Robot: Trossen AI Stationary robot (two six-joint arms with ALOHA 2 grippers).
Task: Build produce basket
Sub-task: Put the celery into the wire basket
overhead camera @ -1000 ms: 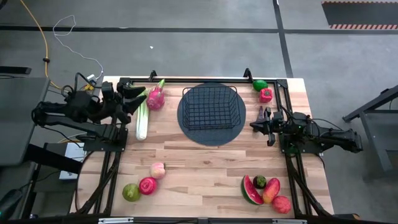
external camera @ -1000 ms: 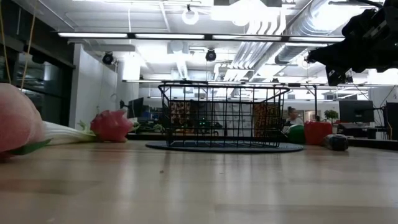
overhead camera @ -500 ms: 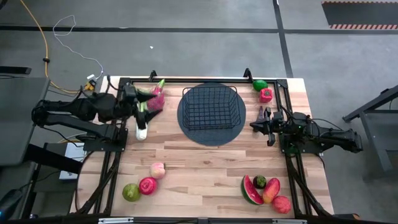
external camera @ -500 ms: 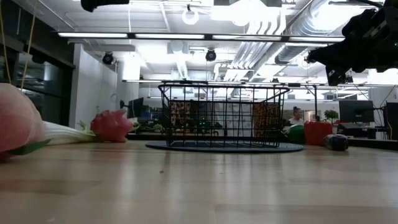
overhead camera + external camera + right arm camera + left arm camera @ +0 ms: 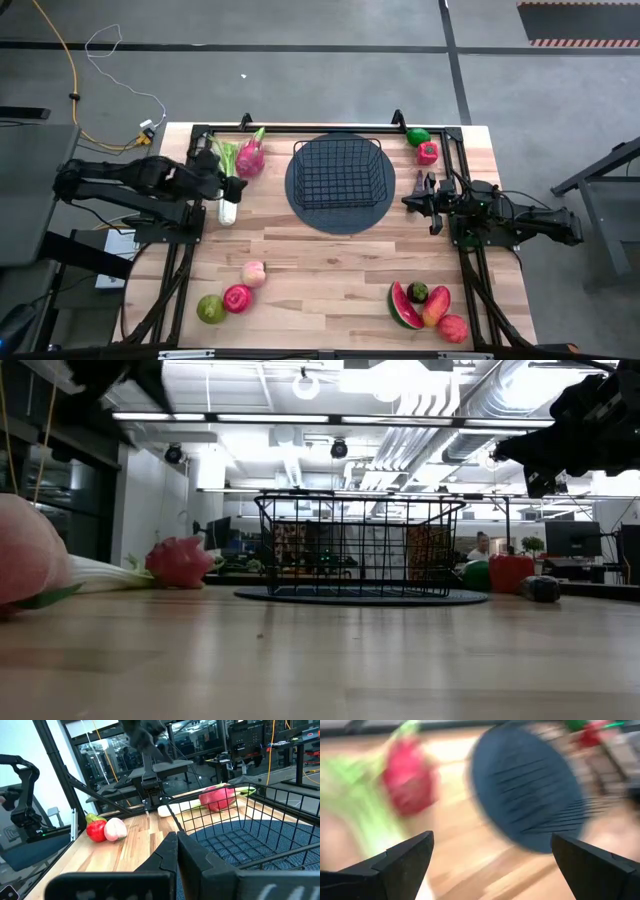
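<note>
Overhead and level views of the wooden surface (image 5: 330, 260). The basket (image 5: 338, 172), black wire grid with flared sides, stood upright on a dark round mat (image 5: 298, 195) at about twelve o'clock from the surface's centre, and held no produce. At ten o'clock lay the green-white leafy stalk (image 5: 229, 205), with the pink dragon fruit (image 5: 250, 158) just beside its leafy end. The left pincer (image 5: 222, 182) hovered directly over the stalk, its fingers (image 5: 405, 862) spread wide apart and gripping nothing; the left wrist view, blurred, showed the stalk, the dragon fruit and the mat beyond those fingers. The right pincer (image 5: 420, 192) hung at three o'clock, just beside the mat's edge, fingers pressed together and empty; its wrist view looked across the basket's rim toward the dragon fruit (image 5: 217, 797).

At two o'clock, near the far corner, sat a green pepper (image 5: 418, 136) touching a red pepper (image 5: 428, 153). At seven o'clock were grouped a peach (image 5: 254, 273), a red apple (image 5: 238, 298) and a green apple (image 5: 210, 309), close together. At five o'clock lay the watermelon slice (image 5: 403, 306), with a small dark green fruit (image 5: 418, 293), a mango (image 5: 436, 305) and another red apple (image 5: 453, 328) clustered beside it. In the level view the peach (image 5: 28, 560) filled the near left edge.
</note>
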